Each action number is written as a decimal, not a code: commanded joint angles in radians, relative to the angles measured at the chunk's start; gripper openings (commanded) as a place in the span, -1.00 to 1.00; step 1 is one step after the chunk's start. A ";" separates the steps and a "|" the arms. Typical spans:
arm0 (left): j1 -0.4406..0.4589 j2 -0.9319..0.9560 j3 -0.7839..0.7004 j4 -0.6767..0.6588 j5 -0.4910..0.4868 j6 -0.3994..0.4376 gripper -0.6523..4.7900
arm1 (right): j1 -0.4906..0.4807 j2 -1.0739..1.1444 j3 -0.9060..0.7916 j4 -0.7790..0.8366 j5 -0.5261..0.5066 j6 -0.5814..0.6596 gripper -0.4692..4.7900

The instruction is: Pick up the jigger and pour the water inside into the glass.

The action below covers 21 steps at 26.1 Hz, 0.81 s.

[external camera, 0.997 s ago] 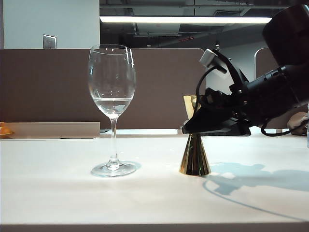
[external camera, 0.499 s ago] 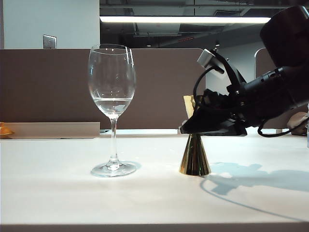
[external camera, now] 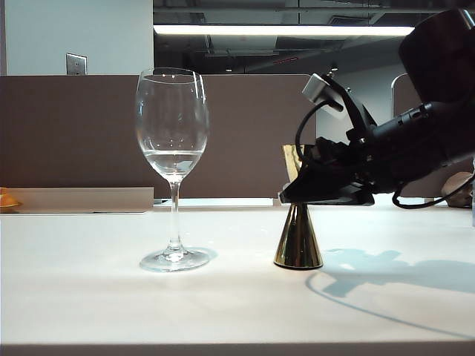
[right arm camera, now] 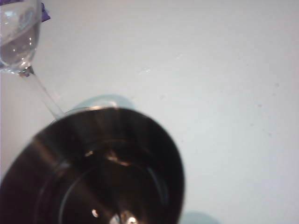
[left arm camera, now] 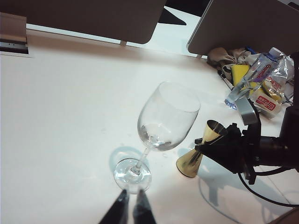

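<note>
White worktop [external camera: 89, 297] carries your upright jigger [external camera: 297, 245] mid-worktop, the glass [external camera: 172, 163] just beside it. Your right pincer [external camera: 297, 194] brackets its waist from the side, grip unconfirmed. Your left pincer [left arm camera: 131, 210], tips nearly together, holds nothing high above the worktop.

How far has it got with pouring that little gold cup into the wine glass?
Nothing poured yet. The jigger stands on the table, right of the glass. The right gripper is at its waist; lifting and tipping remain. The left gripper waits high above the table.
</note>
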<state>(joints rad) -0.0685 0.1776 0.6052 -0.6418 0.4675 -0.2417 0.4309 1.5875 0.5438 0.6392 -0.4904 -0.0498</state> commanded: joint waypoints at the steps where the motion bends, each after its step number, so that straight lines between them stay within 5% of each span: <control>1: 0.001 0.000 0.004 0.007 -0.002 -0.002 -0.67 | 0.002 -0.003 0.008 0.017 -0.001 0.002 -0.45; 4: 0.001 0.000 0.004 0.006 -0.002 -0.002 -0.67 | 0.002 -0.003 0.008 0.017 0.002 0.002 -0.62; 21: 0.001 0.000 0.004 -0.015 -0.003 0.002 -0.67 | 0.002 -0.090 0.011 -0.007 0.003 0.001 -0.78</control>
<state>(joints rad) -0.0685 0.1776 0.6052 -0.6670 0.4675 -0.2413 0.4309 1.5234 0.5465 0.6258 -0.4862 -0.0494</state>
